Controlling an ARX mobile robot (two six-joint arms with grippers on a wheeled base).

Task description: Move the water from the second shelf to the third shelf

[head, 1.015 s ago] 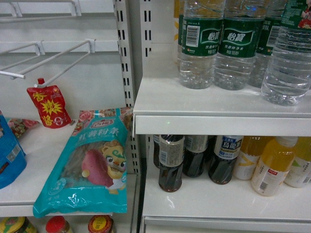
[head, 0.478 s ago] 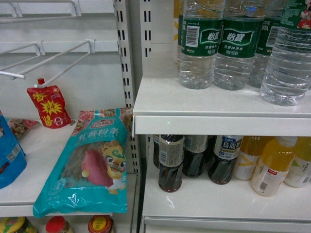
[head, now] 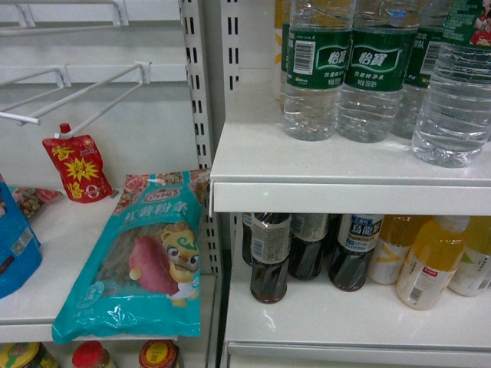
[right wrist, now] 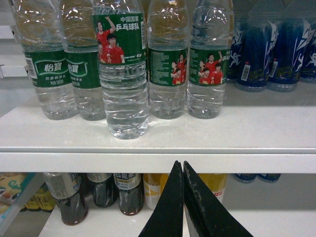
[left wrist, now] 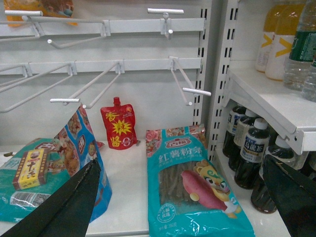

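The clear ribbed green-labelled water bottle (right wrist: 123, 74) is stood foremost on the white shelf (right wrist: 158, 136). The right gripper (right wrist: 183, 170) is pressed closed, empty, below the shelf edge. The left gripper (left wrist: 180, 170) is spread wide, holding nothing.

White upper shelf (head: 322, 165) carrying green-labelled water bottles (head: 313, 69), lower shelf (head: 345, 318) carrying dark cola bottles (head: 270, 257) and orange drinks (head: 430, 261), left shelf (head: 46, 253) carrying teal noodle packet (head: 142, 257)

- The water bottle (right wrist: 123, 74) is showing clear ribbed plastic and a green label with red-shirted figures.
- The noodle bag (head: 142, 257) is showing teal.
- The 2 juice bottles (head: 430, 261) are looking orange-yellow, perhaps.
- The pouch (head: 77, 167) is showing red.
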